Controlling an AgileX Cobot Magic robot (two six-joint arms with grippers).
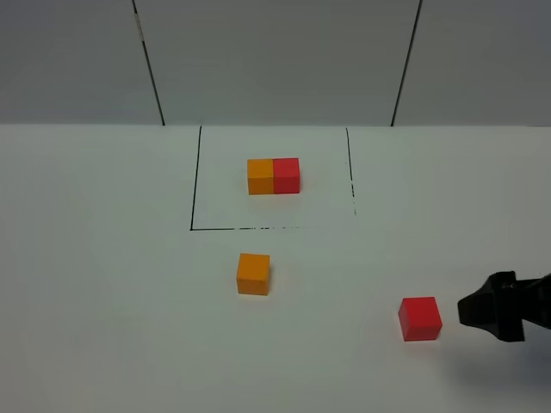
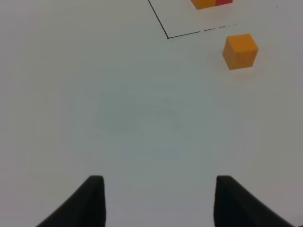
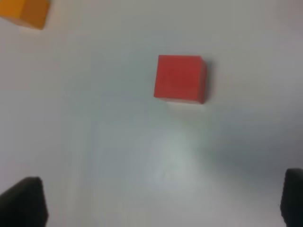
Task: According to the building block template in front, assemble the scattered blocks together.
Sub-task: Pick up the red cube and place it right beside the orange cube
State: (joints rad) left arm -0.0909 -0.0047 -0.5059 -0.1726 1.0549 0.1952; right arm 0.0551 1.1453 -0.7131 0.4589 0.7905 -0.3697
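Observation:
The template (image 1: 274,175), an orange cube joined to a red cube on its right, sits inside the black-lined square at the back; its lower edge shows in the left wrist view (image 2: 211,4). The loose orange cube (image 1: 253,274) (image 2: 240,50) lies in front of the square. The loose red cube (image 1: 420,317) (image 3: 180,78) lies at the front right. My right gripper (image 1: 469,311) (image 3: 161,201) is open, just right of the red cube, which lies ahead of its fingers. My left gripper (image 2: 158,201) is open and empty over bare table, out of the high view.
A black-lined square (image 1: 192,229) is drawn on the white table, its corner visible in the left wrist view (image 2: 167,37). Grey wall panels stand behind the table.

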